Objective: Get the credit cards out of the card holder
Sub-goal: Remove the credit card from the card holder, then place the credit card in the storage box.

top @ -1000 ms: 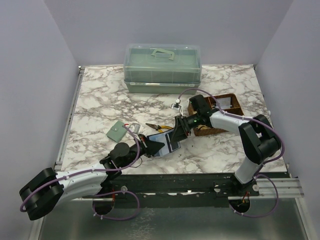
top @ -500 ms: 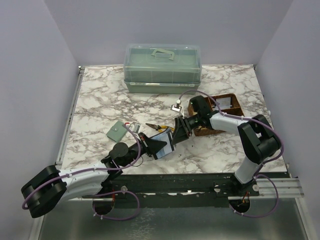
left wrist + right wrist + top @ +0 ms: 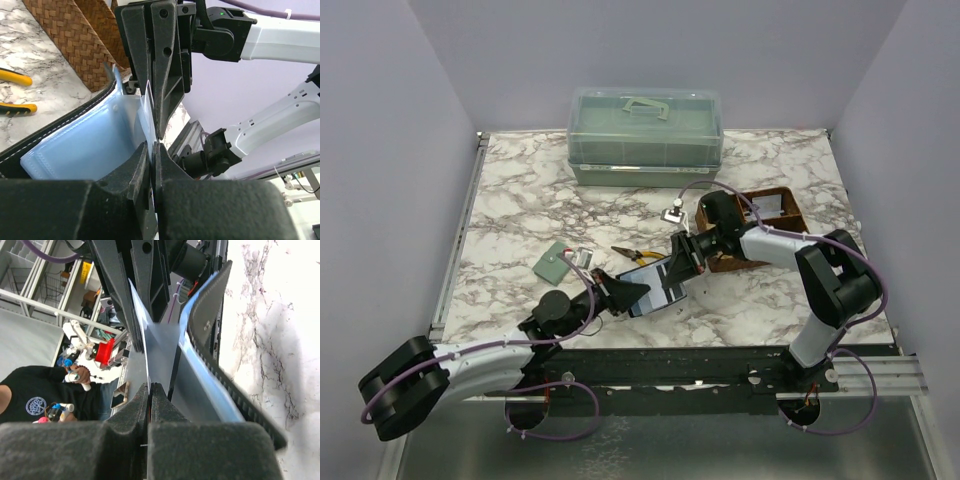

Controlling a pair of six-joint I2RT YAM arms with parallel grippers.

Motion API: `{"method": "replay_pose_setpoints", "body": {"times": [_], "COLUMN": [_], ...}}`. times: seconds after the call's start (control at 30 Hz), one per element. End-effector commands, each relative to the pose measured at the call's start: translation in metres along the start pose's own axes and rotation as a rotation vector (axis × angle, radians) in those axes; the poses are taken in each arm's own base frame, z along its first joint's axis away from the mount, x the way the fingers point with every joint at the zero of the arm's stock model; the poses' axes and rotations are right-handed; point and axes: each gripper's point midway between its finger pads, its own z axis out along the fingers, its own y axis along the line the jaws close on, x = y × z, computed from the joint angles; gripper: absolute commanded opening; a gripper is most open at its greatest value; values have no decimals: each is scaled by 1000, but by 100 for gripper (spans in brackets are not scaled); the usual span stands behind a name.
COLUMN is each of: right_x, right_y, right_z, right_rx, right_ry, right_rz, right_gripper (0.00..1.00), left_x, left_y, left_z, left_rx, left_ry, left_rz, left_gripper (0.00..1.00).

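Left gripper (image 3: 151, 150) pinches the open card holder (image 3: 80, 145) by its blue-grey pocket edge. Directly opposite its tips, the right gripper (image 3: 150, 389) is clamped on a thin grey credit card (image 3: 160, 340); how far the card still sits in the pocket is unclear. A bystander's shirt emblem (image 3: 37, 404) is unreadable.

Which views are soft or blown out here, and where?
Top external: sharp, evenly lit. Left wrist: the left gripper's fingers blur; the blue-grey lining of the black folding card holder is clear. Right wrist: the right gripper's fingers blur around the thin grey credit card; the white marble table blows out.
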Motion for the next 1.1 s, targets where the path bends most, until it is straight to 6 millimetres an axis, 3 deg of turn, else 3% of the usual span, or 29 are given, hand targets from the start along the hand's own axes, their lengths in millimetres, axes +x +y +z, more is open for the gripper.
{"method": "replay_pose_setpoints", "body": {"times": [0.0,0.3,0.7,0.87,1.07], "right_x": [-1,-4,-14,-19,-33], "right_y": [-5,-12,-10,-11,-12], "right_z": [-8,-14,-27,-47,-89], "right_rx": [13,53,242,381,499], "right_ry": [-20,-36,26,48,-24], "right_rz": [9,-4,-274,-392,-418], "right_gripper": [0,0,0,0,0], "left_x": [-13,-21,-14,-11,-11], "left_y": [-9,-7,16,16,16], "left_z": [-11,-26,-32,-29,-28], "left_rx": [41,21,-90,-97,-99], "left_ry": [-66,-107,-92,-69,-66], "left_rz": [-30,-26,-75,-76,-73], "left_gripper": [11,5,0,0,0]}}
